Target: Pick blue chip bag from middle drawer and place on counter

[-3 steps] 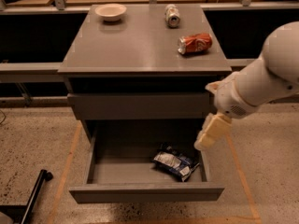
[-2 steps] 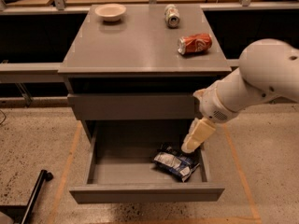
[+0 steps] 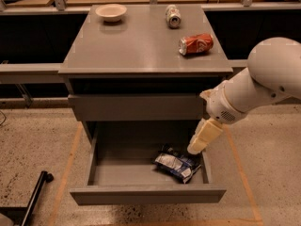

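Gripper (image 3: 195,148), slung under the white arm, has swung in from the right over the past second and now hangs just above the bag's (image 3: 176,165) right end, not yet touching; whether it is wide or narrow I cannot tell. That bag lies crumpled on the floor of the open drawer (image 3: 146,194), below the counter's (image 3: 136,46) front edge, toward its front-right corner. I judge the reach nearly done, with the descent and grasp next. Up top, a can (image 3: 196,44) lies near the right edge and a bowl (image 3: 111,12) sits at the back-left corner.
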Robot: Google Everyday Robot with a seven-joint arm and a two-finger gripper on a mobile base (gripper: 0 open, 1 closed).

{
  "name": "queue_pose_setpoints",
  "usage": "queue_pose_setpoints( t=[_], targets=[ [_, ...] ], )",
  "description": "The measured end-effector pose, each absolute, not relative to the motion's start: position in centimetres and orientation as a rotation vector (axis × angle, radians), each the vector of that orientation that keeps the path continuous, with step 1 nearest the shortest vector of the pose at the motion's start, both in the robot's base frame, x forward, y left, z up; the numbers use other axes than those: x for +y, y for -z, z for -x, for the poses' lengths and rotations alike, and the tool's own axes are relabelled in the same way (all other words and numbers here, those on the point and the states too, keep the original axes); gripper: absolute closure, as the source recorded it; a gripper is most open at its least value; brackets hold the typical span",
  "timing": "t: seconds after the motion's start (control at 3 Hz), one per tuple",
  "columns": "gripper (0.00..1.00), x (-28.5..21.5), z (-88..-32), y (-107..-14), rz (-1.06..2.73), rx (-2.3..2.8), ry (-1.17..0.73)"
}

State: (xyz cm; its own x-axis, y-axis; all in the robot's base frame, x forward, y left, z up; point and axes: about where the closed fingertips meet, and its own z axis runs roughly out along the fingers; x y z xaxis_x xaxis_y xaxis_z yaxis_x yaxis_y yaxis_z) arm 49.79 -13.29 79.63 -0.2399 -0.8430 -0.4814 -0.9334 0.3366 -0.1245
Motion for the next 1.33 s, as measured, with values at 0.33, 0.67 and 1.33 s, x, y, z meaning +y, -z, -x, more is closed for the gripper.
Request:
queue_pose_setpoints(
  t=[0.33,0.67,1.33],
  targets=[
    [0.0,-12.9,-49.9,-78.2,1.526,2.136,-0.326],
    [0.0,-12.0,-50.7,-75.3,1.511,2.143,-0.405],
    [0.0,-10.3,-52.3,-68.8,1.504,2.176,-0.493]
  ],
)
